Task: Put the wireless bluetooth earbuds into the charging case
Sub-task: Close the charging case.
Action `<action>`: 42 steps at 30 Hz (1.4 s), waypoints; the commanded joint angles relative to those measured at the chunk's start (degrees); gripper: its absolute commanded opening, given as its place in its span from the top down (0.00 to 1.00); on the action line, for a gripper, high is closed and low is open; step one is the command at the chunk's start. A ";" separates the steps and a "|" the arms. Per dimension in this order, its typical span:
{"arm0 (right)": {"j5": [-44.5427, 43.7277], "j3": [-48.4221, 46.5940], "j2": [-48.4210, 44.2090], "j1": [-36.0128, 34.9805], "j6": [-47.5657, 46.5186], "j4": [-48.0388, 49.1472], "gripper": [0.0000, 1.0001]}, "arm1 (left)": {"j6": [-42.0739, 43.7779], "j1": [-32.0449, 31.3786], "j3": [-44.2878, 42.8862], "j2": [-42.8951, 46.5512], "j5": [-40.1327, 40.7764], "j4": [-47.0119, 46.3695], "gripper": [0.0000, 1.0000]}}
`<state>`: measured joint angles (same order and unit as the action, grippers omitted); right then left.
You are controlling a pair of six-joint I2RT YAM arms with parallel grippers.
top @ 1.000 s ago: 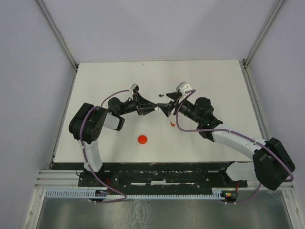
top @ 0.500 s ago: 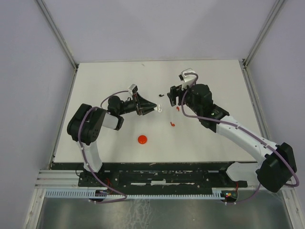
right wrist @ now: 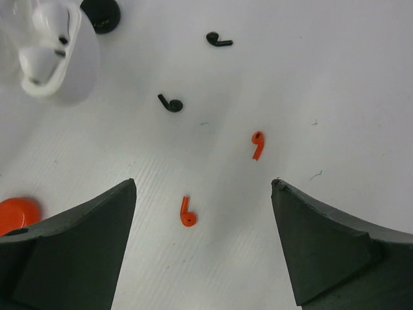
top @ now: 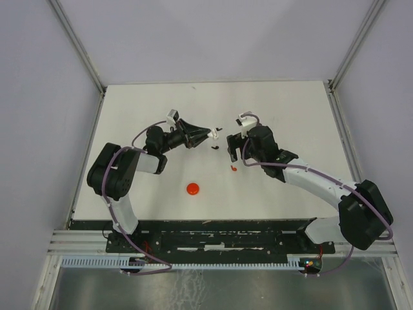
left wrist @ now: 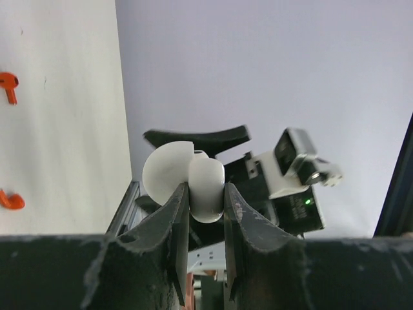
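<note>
My left gripper [left wrist: 206, 201] is shut on an open white charging case [left wrist: 205, 187], its lid [left wrist: 162, 169] swung to one side. From above, the case [top: 211, 134] is held off the table at centre. In the right wrist view white earbuds [right wrist: 53, 26] sit inside the case [right wrist: 68, 71]. My right gripper [right wrist: 203, 185] is open and empty, hovering over two red earbuds [right wrist: 187, 213] [right wrist: 257, 143]. Two black earbuds [right wrist: 171, 103] [right wrist: 219, 41] lie farther off. In the top view my right gripper [top: 231, 150] hangs just above a red earbud [top: 233, 168].
A round red case [top: 192, 188] lies on the white table toward the front; its edge shows in the right wrist view [right wrist: 16, 213]. A round black case [right wrist: 100, 13] sits beside the white one. Grey walls enclose the table on three sides.
My right gripper has drawn away from the left gripper, opened wider and dropped over the red earbuds. The left gripper has swung toward the back with the white case.
</note>
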<state>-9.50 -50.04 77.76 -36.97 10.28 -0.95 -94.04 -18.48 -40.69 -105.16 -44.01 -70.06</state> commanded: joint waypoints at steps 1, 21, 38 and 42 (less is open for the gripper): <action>4.38 2.98 0.53 -0.24 1.90 11.96 0.06 | -3.12 -0.72 -3.16 1.51 7.22 -2.04 0.97; 0.35 -0.07 8.23 -0.75 2.87 23.98 0.04 | -8.20 -5.21 -1.00 -0.27 9.23 -6.93 0.97; -9.92 1.82 3.50 -0.52 1.02 19.84 0.02 | -7.20 -4.93 -1.03 -1.49 8.94 -5.96 0.97; -16.84 -0.48 1.01 1.00 6.43 5.18 0.02 | -1.62 -4.89 -7.28 -4.51 9.34 1.98 0.97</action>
<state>-18.59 -48.01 82.83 -37.60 11.94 15.40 -100.44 -23.27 -41.39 -106.74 -34.63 -72.97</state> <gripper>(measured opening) 0.980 0.305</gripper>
